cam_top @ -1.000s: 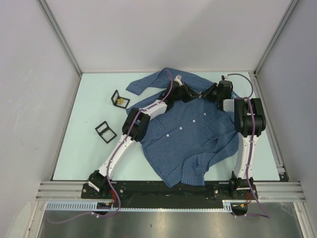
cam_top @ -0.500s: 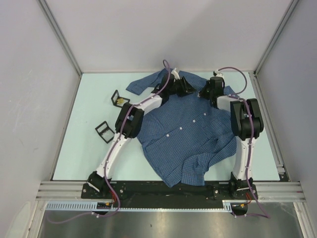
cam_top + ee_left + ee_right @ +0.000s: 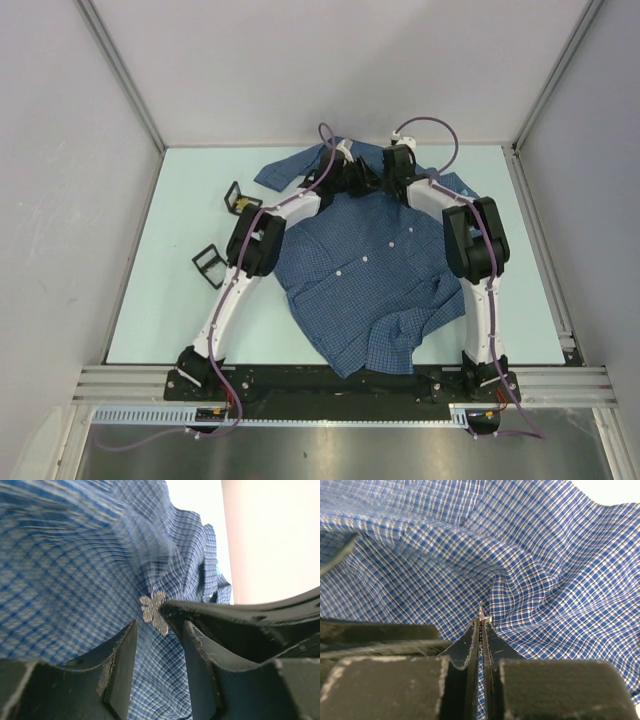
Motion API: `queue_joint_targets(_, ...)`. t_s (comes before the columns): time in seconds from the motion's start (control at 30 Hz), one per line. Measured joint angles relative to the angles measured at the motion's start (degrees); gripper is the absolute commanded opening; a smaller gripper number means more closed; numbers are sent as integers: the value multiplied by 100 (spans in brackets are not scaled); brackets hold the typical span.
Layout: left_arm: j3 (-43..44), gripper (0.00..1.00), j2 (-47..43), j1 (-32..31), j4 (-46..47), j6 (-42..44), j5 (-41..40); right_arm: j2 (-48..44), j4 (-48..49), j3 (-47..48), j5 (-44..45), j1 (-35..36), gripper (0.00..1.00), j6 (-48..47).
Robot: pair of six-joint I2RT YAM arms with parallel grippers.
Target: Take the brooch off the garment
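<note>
The garment (image 3: 375,265), a blue fine-checked shirt, lies spread on the table with its collar at the far side. Both grippers meet at the collar: my left gripper (image 3: 358,178) from the left, my right gripper (image 3: 388,178) from the right. In the left wrist view a small silver brooch (image 3: 152,611) sits on the cloth (image 3: 75,570). My left gripper (image 3: 159,630) is open just below it, over fabric. The right gripper's dark fingertip (image 3: 172,609) touches the brooch's right edge. In the right wrist view my right gripper (image 3: 481,624) is shut on the brooch (image 3: 481,611), seen edge-on.
Two small black frame-like stands sit on the pale table left of the shirt, one farther (image 3: 243,202) and one nearer (image 3: 212,265). Grey walls enclose the table on three sides. One shirt sleeve (image 3: 285,168) reaches to the far left.
Both grippers have lifted a little and shifted slightly left. The right gripper has swung left from the shirt's right shoulder and now meets the left gripper.
</note>
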Motion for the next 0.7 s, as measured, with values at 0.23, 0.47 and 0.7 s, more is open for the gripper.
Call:
queue_joint_targets(0.23, -435, 46, 0, 131, 87, -308, -11, 179, -249, 212, -87, 20, 13, -48)
queue_joint_targets(0.47, -525, 51, -17, 153, 251, -437, 9, 184, -323, 227, -586, -83, 29, 4)
queue_joint_targets(0.7, -409, 51, -17, 153, 109, -367, 48, 120, 208, -125, -1705, -385, 36, 422)
